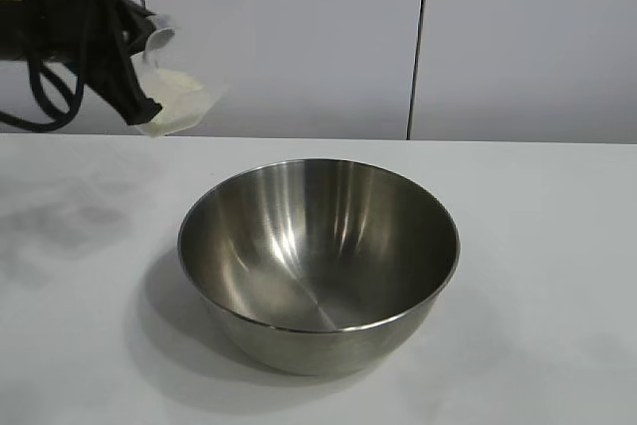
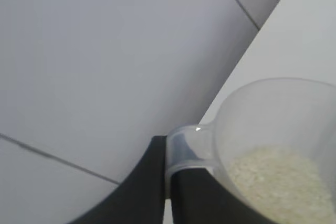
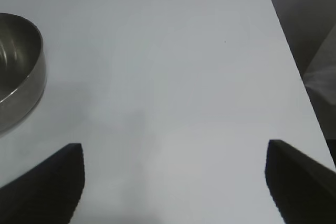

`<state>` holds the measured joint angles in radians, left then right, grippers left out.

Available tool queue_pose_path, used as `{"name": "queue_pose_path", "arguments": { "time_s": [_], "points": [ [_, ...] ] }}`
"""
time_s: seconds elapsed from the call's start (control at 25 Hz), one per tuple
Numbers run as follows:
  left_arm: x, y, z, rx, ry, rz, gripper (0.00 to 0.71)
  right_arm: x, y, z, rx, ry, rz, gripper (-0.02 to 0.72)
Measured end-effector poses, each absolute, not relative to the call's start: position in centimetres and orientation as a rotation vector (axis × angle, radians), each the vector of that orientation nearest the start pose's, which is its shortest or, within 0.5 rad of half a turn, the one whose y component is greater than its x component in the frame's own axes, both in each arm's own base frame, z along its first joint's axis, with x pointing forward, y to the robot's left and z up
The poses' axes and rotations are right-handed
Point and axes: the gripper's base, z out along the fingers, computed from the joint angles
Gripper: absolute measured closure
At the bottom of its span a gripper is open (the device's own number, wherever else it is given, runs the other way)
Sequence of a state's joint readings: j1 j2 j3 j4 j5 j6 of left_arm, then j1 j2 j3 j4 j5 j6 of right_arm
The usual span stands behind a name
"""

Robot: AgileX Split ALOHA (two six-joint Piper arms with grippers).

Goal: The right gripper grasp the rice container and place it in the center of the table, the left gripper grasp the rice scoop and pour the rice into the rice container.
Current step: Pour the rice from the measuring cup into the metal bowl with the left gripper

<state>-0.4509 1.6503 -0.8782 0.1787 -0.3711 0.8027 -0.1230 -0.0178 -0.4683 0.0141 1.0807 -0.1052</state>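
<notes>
The rice container (image 1: 318,261), a wide shiny steel bowl with nothing in it, stands in the middle of the white table (image 1: 537,276); its rim also shows in the right wrist view (image 3: 18,66). High at the far left, my left gripper (image 1: 144,97) is shut on the tab handle of the rice scoop (image 1: 179,102), a clear plastic cup held well above the table, left of the bowl. In the left wrist view the scoop (image 2: 273,129) holds white rice (image 2: 278,179), and the gripper (image 2: 168,182) pinches its tab. My right gripper (image 3: 176,182) hangs open over bare table beside the bowl.
A pale wall with a dark vertical seam (image 1: 418,42) stands behind the table. The table's far corner and edge (image 3: 273,3) show in the right wrist view, with a drop to the floor beyond.
</notes>
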Motion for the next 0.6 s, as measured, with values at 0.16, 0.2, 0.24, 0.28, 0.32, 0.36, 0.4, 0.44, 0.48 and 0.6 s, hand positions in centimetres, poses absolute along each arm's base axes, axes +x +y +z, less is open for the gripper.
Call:
{"name": "queue_pose_path", "arguments": {
  "time_s": [0.16,0.2,0.24,0.28,0.32,0.36,0.4,0.44,0.48,0.6],
  "points": [
    [30.7,-19.5,23.5,1.538,1.234,0.377,0.704,-0.5,0.2,26.7,0.018,2.08,-0.122,0.064],
    [30.4,-20.2,23.3,1.602,1.171,0.407,0.704,-0.5,0.2,26.7,0.018,2.08,-0.122,0.064],
    [30.2,-20.7,23.0,1.654,1.116,0.436,0.704,-0.5,0.2,26.7,0.018,2.08,-0.122,0.064],
    [30.1,-21.1,22.6,1.719,1.046,0.476,0.704,-0.5,0.2,26.7,0.018,2.08,-0.122,0.064],
    [30.0,-21.4,22.0,1.788,0.974,0.521,0.704,-0.5,0.2,26.7,0.018,2.08,-0.122,0.064],
    [30.0,-21.8,21.3,1.86,0.895,0.566,0.704,-0.5,0.2,26.7,0.018,2.08,-0.122,0.064],
    [30.0,-22.1,20.6,1.915,0.827,0.601,0.704,-0.5,0.2,26.7,0.018,2.08,-0.122,0.064],
    [30.0,-22.5,19.7,1.978,0.746,0.637,0.704,-0.5,0.2,26.7,0.018,2.08,-0.122,0.064],
    [30.1,-22.8,18.9,2.022,0.67,0.672,0.704,-0.5,0.2,26.7,0.018,2.08,-0.122,0.064],
    [30.1,-23.9,17.1,2.082,0.461,0.755,0.704,-0.5,0.2,26.7,0.018,2.08,-0.122,0.064]
  ]
}}
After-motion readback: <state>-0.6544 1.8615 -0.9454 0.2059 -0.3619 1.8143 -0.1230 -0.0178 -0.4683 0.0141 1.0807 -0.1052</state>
